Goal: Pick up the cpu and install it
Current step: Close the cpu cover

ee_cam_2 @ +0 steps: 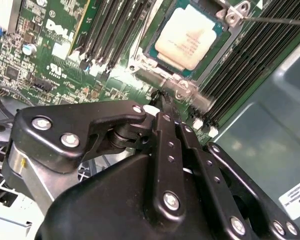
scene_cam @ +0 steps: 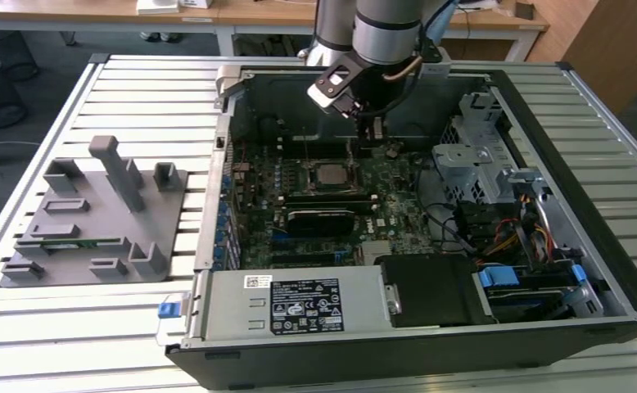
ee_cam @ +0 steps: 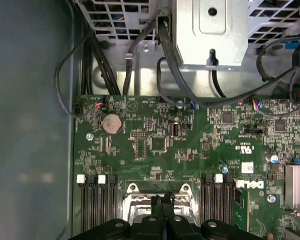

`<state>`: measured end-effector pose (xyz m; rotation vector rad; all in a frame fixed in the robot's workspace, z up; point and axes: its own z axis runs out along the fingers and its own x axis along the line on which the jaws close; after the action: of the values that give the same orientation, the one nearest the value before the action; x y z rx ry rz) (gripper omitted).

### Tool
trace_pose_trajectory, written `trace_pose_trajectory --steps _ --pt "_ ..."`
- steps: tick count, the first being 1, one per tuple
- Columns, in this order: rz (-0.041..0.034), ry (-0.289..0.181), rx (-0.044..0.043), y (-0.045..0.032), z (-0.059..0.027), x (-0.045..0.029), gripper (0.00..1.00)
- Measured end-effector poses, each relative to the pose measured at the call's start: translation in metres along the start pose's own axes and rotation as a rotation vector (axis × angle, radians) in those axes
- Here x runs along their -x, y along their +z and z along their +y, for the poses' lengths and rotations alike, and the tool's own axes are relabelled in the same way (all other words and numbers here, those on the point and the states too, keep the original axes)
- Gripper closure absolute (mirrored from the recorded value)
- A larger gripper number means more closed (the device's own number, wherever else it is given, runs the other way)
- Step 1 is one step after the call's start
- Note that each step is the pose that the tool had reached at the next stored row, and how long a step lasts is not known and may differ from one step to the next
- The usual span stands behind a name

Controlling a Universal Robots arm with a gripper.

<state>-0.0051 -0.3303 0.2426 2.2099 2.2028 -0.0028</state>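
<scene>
The cpu [scene_cam: 330, 173] lies flat in the motherboard socket inside the open computer case, its pale silvery top facing up. In the second wrist view the cpu [ee_cam_2: 189, 37] sits inside the socket's metal frame [ee_cam_2: 233, 16], just beyond my fingertips. My gripper [scene_cam: 371, 137] hangs over the board a little to the exterior view's right of the socket, apart from the chip. Its black fingers are pressed together with nothing between them, as both wrist views show the gripper [ee_cam_2: 162, 97] [ee_cam: 163, 201].
A grey plastic tray [scene_cam: 89, 221] with a green memory stick [scene_cam: 73, 243] stands outside the case on the exterior view's left. Inside the case are black memory slots [ee_cam_2: 105, 30], a metal drive cage [scene_cam: 477, 160] with cables [ee_cam: 135, 50], and a power supply [scene_cam: 291, 304].
</scene>
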Motion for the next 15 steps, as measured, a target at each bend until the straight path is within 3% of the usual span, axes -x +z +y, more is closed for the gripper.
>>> trace_pose_trajectory --steps 11,15 --pt "0.0000 0.000 0.0000 0.0007 -0.0156 0.0001 0.89" --pt "0.0000 0.000 0.0001 0.0032 -0.0291 0.0000 0.89"
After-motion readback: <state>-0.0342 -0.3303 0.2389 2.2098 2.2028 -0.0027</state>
